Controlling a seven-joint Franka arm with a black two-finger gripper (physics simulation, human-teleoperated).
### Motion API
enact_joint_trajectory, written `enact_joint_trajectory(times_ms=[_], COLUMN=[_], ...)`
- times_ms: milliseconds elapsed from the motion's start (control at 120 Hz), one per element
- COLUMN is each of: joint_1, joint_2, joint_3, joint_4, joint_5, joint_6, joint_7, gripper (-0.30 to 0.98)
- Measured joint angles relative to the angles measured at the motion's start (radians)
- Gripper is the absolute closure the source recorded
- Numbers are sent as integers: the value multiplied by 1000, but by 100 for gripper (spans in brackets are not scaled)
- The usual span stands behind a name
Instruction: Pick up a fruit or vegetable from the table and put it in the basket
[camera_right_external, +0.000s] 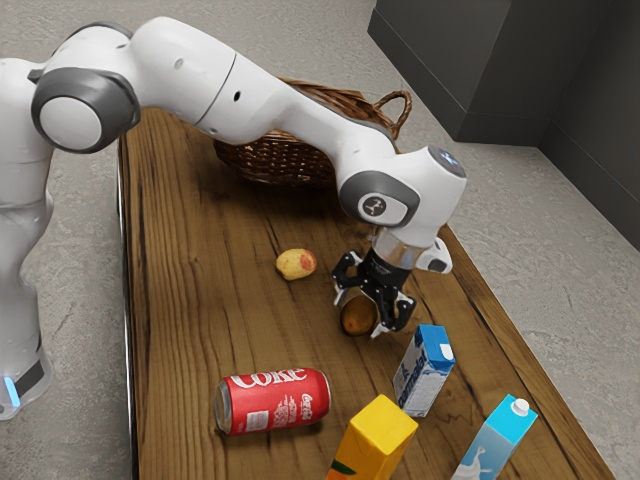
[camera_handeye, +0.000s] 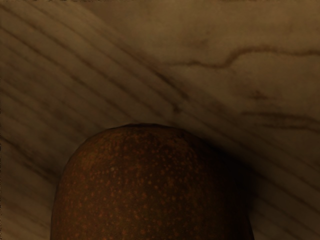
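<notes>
My gripper (camera_right_external: 360, 313) points down at the table in the exterior view, its fingers spread around a brown, rounded fruit (camera_right_external: 356, 317). One finger stands on each side of the fruit, and I make out no clear grip on it. In the wrist view the same speckled brown fruit (camera_handeye: 150, 185) lies large under the hand, over the wood. A yellow and red fruit (camera_right_external: 296, 264) rests on the table, on the exterior view's left of the gripper. The wicker basket (camera_right_external: 275, 160) stands farther back, partly hidden behind the arm.
A red Coke can (camera_right_external: 273, 401) lies on its side on the wooden table (camera_right_external: 180, 290). Close to the gripper stands a blue and white carton (camera_right_external: 424, 372). A yellow carton (camera_right_external: 375, 440) and a light blue carton (camera_right_external: 498, 438) are at the near edge of the exterior view.
</notes>
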Motion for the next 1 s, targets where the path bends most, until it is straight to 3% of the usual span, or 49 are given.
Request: enact_joint_trajectory(times_ms=[108, 200, 383, 550, 767, 858, 1000], joint_1=[2, 2, -1, -14, -76, -44, 84], joint_2=[0, 0, -27, -151, -209, -211, -216], joint_3=[1, 1, 12, 49, 261, 324, 344], joint_4=[0, 0, 5, 22, 143, 219, 328], joint_5=[-1, 1, 10, 56, 102, 129, 172], joint_6=[0, -1, -3, -24, -142, -208, -324], joint_7=[1, 1, 4, 8, 66, 99, 144], gripper=[28, 36, 38, 38, 36, 36, 36])
